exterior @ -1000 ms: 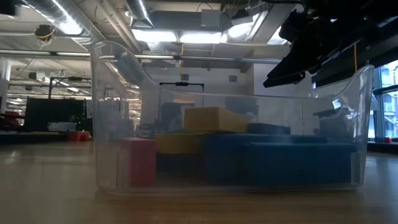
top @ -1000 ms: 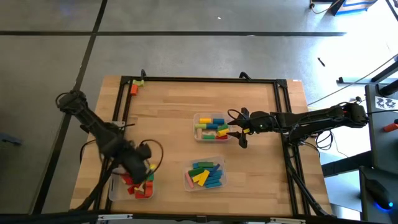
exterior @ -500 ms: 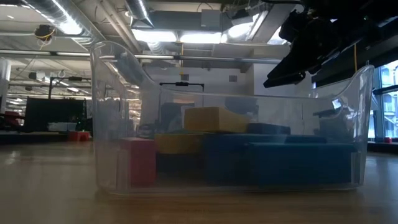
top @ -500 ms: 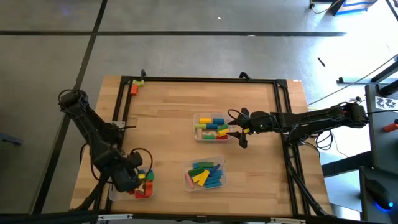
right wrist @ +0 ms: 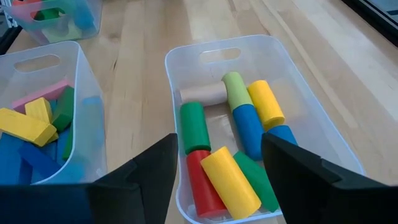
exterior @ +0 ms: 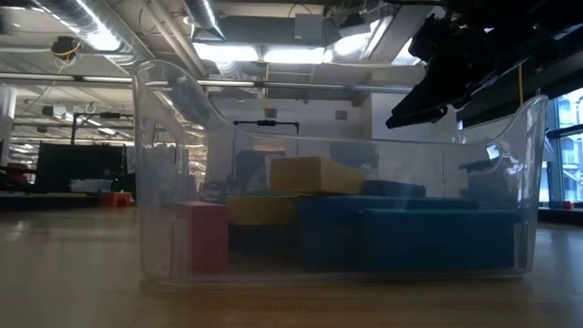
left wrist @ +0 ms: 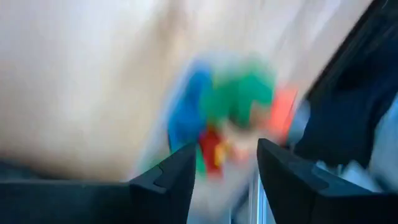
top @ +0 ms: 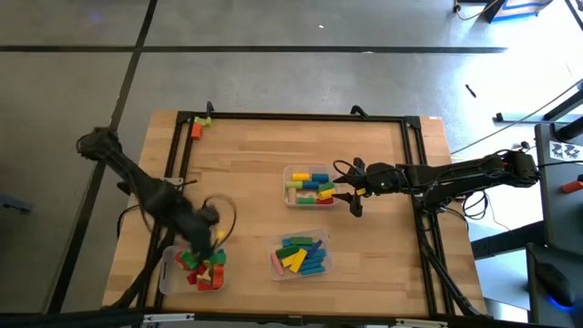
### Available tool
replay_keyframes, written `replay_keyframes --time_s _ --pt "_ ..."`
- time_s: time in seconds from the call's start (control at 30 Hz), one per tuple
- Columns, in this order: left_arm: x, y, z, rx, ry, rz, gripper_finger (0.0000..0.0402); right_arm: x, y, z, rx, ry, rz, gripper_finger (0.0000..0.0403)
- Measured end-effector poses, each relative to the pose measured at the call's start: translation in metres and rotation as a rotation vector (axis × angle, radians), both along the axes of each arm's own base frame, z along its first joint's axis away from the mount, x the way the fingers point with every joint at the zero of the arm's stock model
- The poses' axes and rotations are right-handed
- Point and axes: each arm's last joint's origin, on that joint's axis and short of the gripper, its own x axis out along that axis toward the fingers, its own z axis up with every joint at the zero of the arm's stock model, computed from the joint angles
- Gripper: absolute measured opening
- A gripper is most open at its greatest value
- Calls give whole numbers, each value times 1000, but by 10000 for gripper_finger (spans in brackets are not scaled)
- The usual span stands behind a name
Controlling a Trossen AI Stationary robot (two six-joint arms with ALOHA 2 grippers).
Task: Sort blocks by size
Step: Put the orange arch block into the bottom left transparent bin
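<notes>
Two yellow cylinders (right wrist: 231, 182) countable only by right wrist view.

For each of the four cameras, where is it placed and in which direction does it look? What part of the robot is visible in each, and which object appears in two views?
High view: above the table, looking straight down; both arms show, left tool over the corner tray, right tool beside the middle tray.
Low view: at table-top height, looking level through the near tray; a dark arm shows above.
Left wrist view: blurred, facing the blocks; its open fingers show.
Right wrist view: facing the middle tray; its open fingers show.
Shared: the middle tray, in the high and right wrist views.
</notes>
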Motion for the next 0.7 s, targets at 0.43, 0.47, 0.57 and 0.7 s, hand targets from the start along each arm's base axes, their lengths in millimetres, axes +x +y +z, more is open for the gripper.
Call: replay_keyframes --time_s 0.43,0.47,0.57,0.7 --pt "4 172 23 693 -53 481 145 0 -1 1 -27 -5 -36 231" --pt "4 185 22 715 -18 503 144 0 -2 1 -39 -6 -45 231" --pt "3 223 12 760 80 545 140 0 -3 1 -92 -4 -59 231" --pt "-1 272 -7 773 222 571 135 0 -4 1 -140 -2 -77 231"
